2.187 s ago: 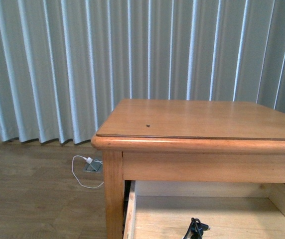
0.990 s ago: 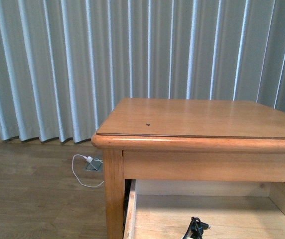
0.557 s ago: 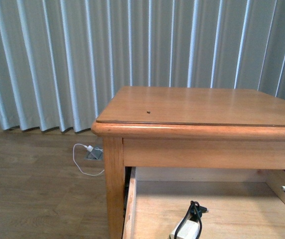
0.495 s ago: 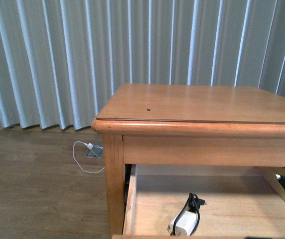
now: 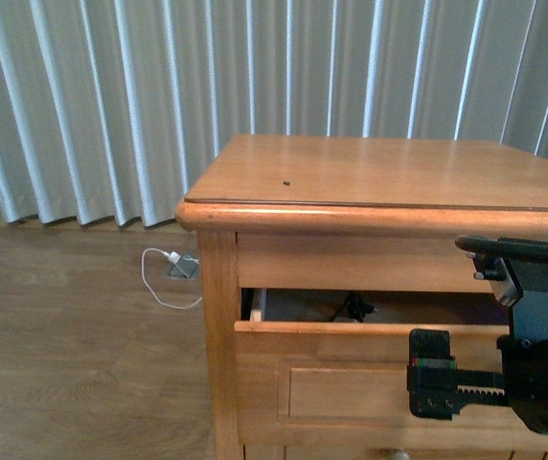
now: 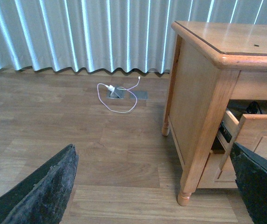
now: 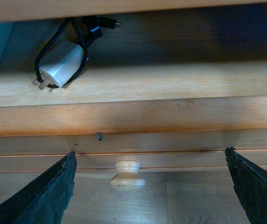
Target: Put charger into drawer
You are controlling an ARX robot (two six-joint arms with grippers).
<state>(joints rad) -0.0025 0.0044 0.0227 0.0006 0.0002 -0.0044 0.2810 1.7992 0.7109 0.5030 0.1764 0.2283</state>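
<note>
The charger, a white block with black cable looped round it, lies on the pale planks inside the drawer, near one side wall. In the front view the drawer stands partly open under the tabletop, and only the charger's black cable shows in the gap. My right gripper is open in front of the drawer's face, with the round pale knob between its fingers but untouched. My left gripper hangs open over the floor beside the table, holding nothing.
The wooden table has a bare top with one small dark speck. A white plug with white cable lies on the wood floor by a floor socket. Grey pleated curtains hang behind. The table leg stands close to my left gripper.
The drawer looked wide open with the charger in full view; now only a narrow gap shows above its front. My right arm has come into the front view before the drawer.
</note>
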